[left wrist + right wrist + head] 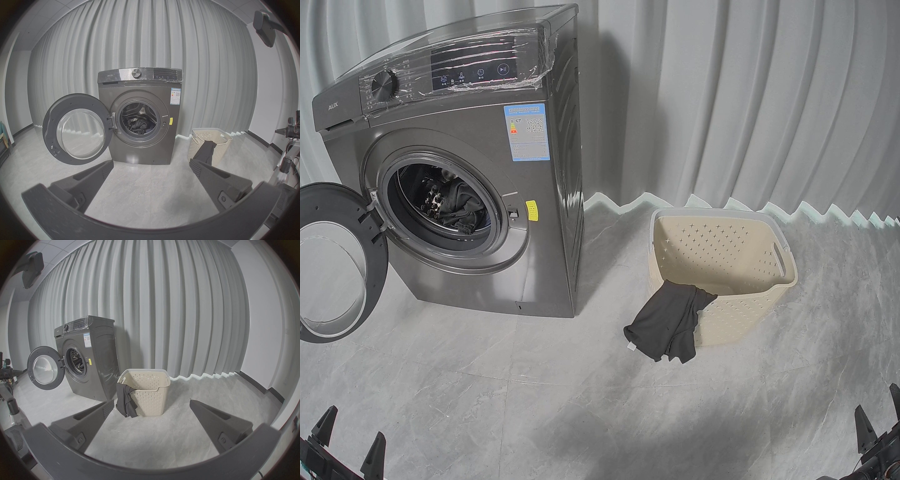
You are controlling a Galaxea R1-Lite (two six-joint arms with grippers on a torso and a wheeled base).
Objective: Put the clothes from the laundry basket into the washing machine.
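Head view, clock bearings.
- Washing machine (pixel 550 206): 1, grey front-loader, at 10 o'clock. Round door (pixel 337 262): 1, swung wide open at the machine's 9 o'clock.
- Drum: dark clothes (pixel 453 209) heaped inside; number of pieces cannot be told.
- Laundry basket (pixel 737 319): 1, cream, perforated, upright on the floor at the machine's 4 o'clock, well apart from it.
- Dark garment (pixel 665 322): 1, draped over the basket rim at its 7 o'clock, lower end touching the floor.
- Left gripper (pixel 150 164): at 7 o'clock, fingers spread, holding nothing.
- Right gripper (pixel 151 402): at 4 o'clock, fingers spread, holding nothing.
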